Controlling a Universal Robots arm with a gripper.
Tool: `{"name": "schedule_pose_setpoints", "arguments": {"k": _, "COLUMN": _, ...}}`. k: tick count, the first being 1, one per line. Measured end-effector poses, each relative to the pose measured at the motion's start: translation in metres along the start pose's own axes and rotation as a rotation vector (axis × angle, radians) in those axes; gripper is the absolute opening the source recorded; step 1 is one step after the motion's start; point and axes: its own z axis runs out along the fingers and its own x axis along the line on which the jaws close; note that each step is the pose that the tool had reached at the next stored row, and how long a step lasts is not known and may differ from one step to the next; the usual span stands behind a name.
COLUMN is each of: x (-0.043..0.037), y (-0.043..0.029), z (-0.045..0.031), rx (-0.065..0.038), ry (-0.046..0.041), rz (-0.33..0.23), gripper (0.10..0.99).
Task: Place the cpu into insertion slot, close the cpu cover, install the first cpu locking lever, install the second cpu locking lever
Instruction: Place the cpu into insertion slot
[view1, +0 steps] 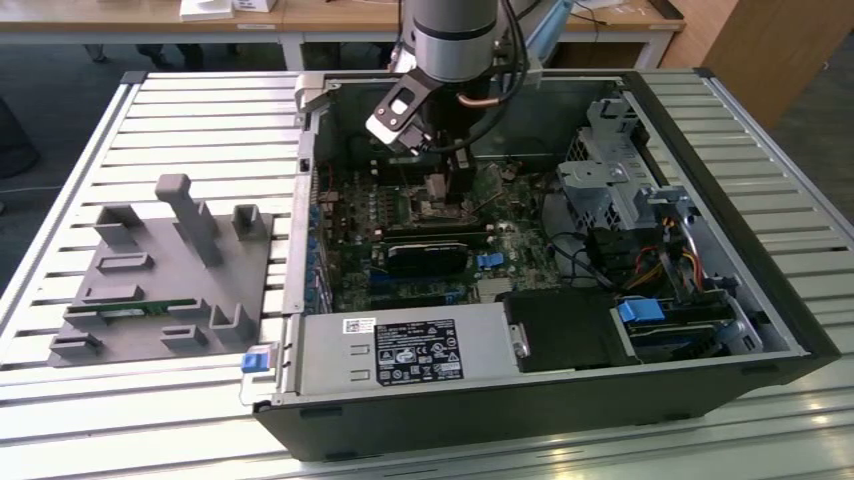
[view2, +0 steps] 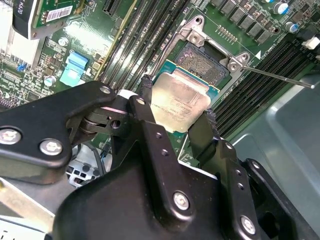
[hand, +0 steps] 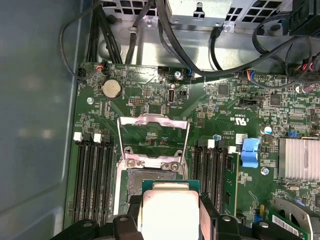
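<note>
In the second wrist view the cpu (view2: 176, 94) is gripped by the hand (view2: 178, 101). The two black fingers (view2: 150, 125) are closed against two opposite edges of the chip, and its dull silvery top is turned toward the camera. The chip is thus carried between the fingertips, at the very end of the hand.

It is held over the green motherboard (view2: 227, 20), just beside the insertion slot (view2: 202, 62) and overlapping one edge of it. Most of the slot's dark contact field is left uncovered. Whether the chip touches anything beneath it cannot be told. A thin metal rod (view2: 280, 77) is seen sticking out from one corner of the slot.

In the first wrist view the cpu cover (hand: 152, 119) is seen swung open on the far side of the slot from the chip, and board is visible through its square opening.

In the exterior view the arm (view1: 454, 40) is seen extending down from the upper middle of the frame into the open computer case (view1: 534, 410). The case is laid on a slatted counter (view1: 200, 110), and a grey fixture (view1: 160, 270) is set on the exterior view's left.
</note>
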Motion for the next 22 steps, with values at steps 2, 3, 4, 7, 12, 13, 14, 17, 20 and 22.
{"name": "schedule_pose_setpoints", "arguments": {"k": 2, "x": 0.0, "y": 0.0, "z": 0.0005, "rx": 0.0, "ry": 0.0002, "rz": 0.0, "gripper": 0.537}}
{"name": "schedule_pose_setpoints", "arguments": {"k": 3, "x": 0.0002, "y": 0.0, "z": 0.0009, "rx": 0.0, "ry": 0.0003, "rz": 0.0, "gripper": 0.537}}
{"name": "schedule_pose_setpoints", "arguments": {"k": 4, "x": 0.0002, "y": -0.0001, "z": 0.0015, "rx": 0.0, "ry": 0.0003, "rz": 0.0, "gripper": 0.537}}
{"name": "schedule_pose_setpoints", "arguments": {"k": 7, "x": 0.0008, "y": -0.0004, "z": 0.0044, "rx": 0.0, "ry": 0.0001, "rz": 0.0, "gripper": 0.537}}
{"name": "schedule_pose_setpoints", "arguments": {"k": 12, "x": 0.0025, "y": -0.0006, "z": 0.0095, "rx": 0.0, "ry": 0.0001, "rz": 0.0, "gripper": 0.537}}
{"name": "schedule_pose_setpoints", "arguments": {"k": 13, "x": 0.0026, "y": -0.0006, "z": 0.0101, "rx": 0.0, "ry": 0.0002, "rz": 0.0, "gripper": 0.537}}
{"name": "schedule_pose_setpoints", "arguments": {"k": 14, "x": 0.0026, "y": -0.0007, "z": 0.0107, "rx": 0.0, "ry": -0.0001, "rz": 0.003, "gripper": 0.537}}
{"name": "schedule_pose_setpoints", "arguments": {"k": 17, "x": 0.0029, "y": -0.0008, "z": 0.0124, "rx": 0.0, "ry": -0.0017, "rz": 0.024, "gripper": 0.537}}
{"name": "schedule_pose_setpoints", "arguments": {"k": 20, "x": 0.0038, "y": -0.0009, "z": 0.0135, "rx": -0.001, "ry": -0.0024, "rz": 0.032, "gripper": 0.537}}
{"name": "schedule_pose_setpoints", "arguments": {"k": 22, "x": 0.0045, "y": -0.0009, "z": 0.0141, "rx": -0.001, "ry": -0.0024, "rz": 0.032, "gripper": 0.537}}
